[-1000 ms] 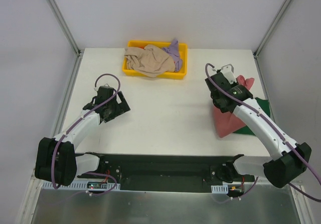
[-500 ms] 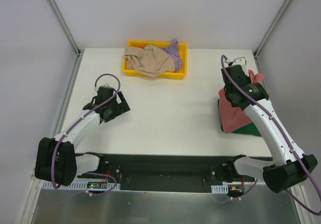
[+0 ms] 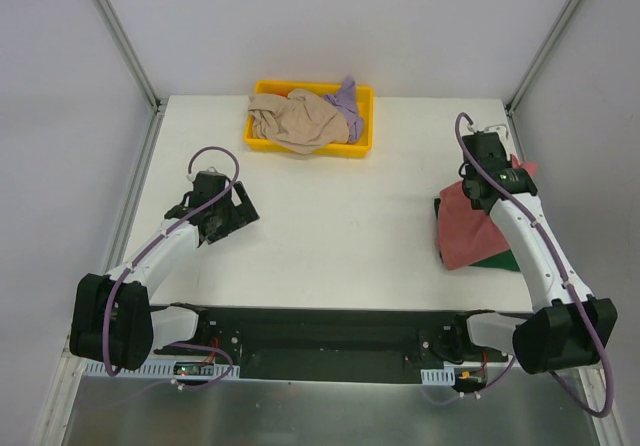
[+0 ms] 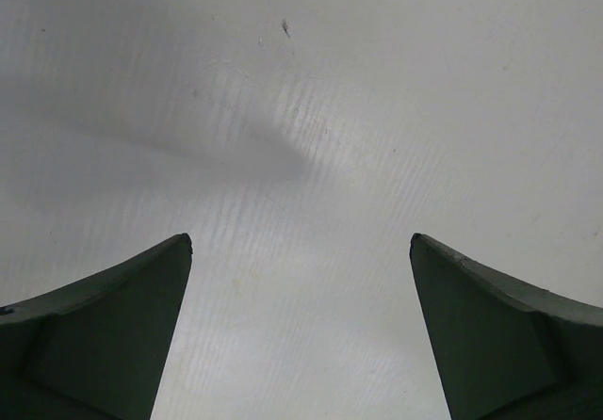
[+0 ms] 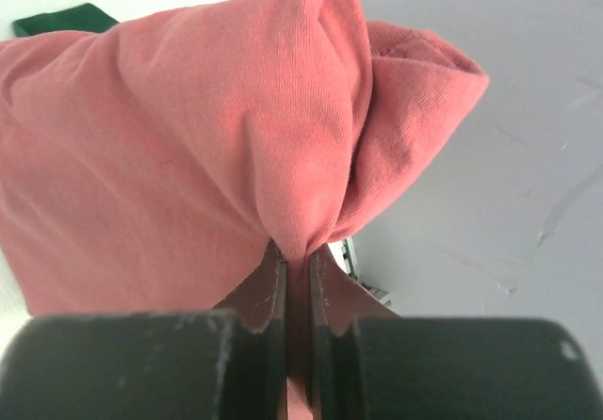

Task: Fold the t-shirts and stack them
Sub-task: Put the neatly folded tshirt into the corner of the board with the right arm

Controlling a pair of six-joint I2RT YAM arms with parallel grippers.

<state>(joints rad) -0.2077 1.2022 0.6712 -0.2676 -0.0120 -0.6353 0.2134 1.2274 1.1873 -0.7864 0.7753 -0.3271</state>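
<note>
My right gripper (image 3: 505, 171) is shut on a fold of the dusty rose-red t-shirt (image 3: 467, 228), which hangs and drapes over the dark green t-shirt (image 3: 497, 260) at the table's right edge. In the right wrist view the red cloth (image 5: 188, 147) is pinched between my jaws, with a corner of the green shirt (image 5: 57, 20) at top left. The beige t-shirt (image 3: 300, 121) and lavender t-shirt (image 3: 347, 99) lie crumpled in the yellow tray. My left gripper (image 3: 232, 218) is open and empty over bare table (image 4: 301, 156) at the left.
The yellow plastic tray (image 3: 310, 148) stands at the back centre of the white table. Metal frame posts (image 3: 120, 36) rise at the back corners. The table's right edge (image 3: 525, 156) runs just beside the red shirt.
My right gripper has carried the red shirt to the right, over the green shirt near the table's right edge. The left arm has not moved.
</note>
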